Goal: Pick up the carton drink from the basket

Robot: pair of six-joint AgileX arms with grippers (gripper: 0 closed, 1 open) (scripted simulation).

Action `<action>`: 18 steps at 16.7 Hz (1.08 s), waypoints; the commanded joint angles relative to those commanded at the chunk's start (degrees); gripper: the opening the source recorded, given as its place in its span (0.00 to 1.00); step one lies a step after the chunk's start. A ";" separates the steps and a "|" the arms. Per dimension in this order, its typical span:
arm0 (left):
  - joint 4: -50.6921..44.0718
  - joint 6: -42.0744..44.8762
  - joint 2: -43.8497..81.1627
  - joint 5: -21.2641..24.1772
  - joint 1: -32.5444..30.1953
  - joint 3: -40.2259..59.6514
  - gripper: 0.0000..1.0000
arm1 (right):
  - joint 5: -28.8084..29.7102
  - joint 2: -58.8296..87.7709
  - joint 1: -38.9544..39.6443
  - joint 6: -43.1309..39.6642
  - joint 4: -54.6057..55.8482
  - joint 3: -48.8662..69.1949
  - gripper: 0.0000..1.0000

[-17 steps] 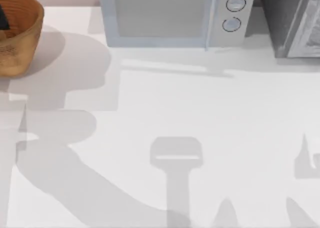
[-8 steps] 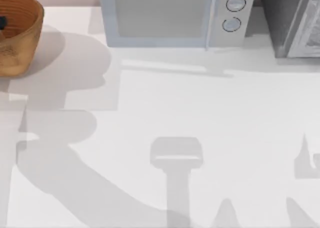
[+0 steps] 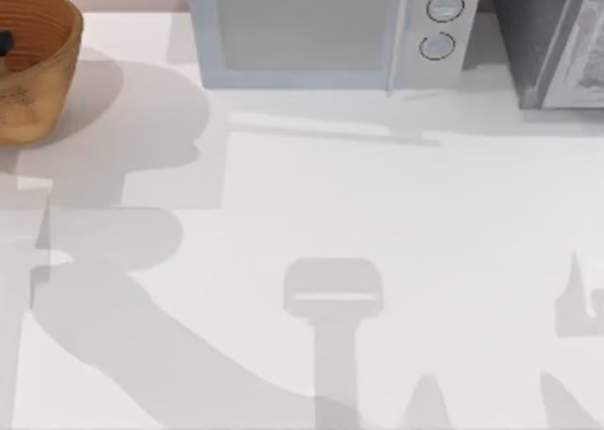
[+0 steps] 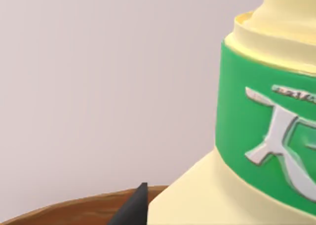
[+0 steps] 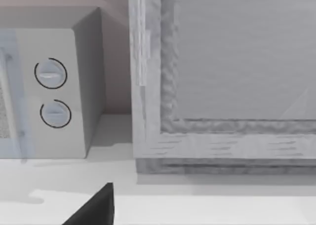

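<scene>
Our round orange-brown woven wicker basket (image 3: 33, 67) stands at the table's far left corner. In our left wrist view the pale-yellow carton drink (image 4: 256, 136) with its green band looms very close, rising above the basket's brown rim (image 4: 74, 207); one dark fingertip (image 4: 133, 210) of our left gripper lies just beside its base. We cannot tell whether those fingers are apart or clamped. We judge the drink reached but not yet clearly lifted out. Our right arm idles facing the grey microwave (image 5: 49, 87); its fingers' state is unclear too.
</scene>
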 joint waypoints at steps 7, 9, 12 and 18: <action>-3.46 0.05 -2.69 -0.06 0.41 0.93 0.00 | 0.00 0.00 0.00 0.00 0.00 0.00 1.00; -7.32 0.08 -4.92 -0.11 0.39 2.67 0.00 | 0.00 0.00 0.00 0.00 0.00 0.00 1.00; -14.64 0.20 -9.25 -0.17 0.34 6.19 0.00 | 0.00 0.00 0.00 0.00 0.00 0.00 1.00; -28.73 0.34 -17.03 -0.29 0.29 12.79 0.00 | 0.00 0.00 0.00 0.00 0.00 0.00 1.00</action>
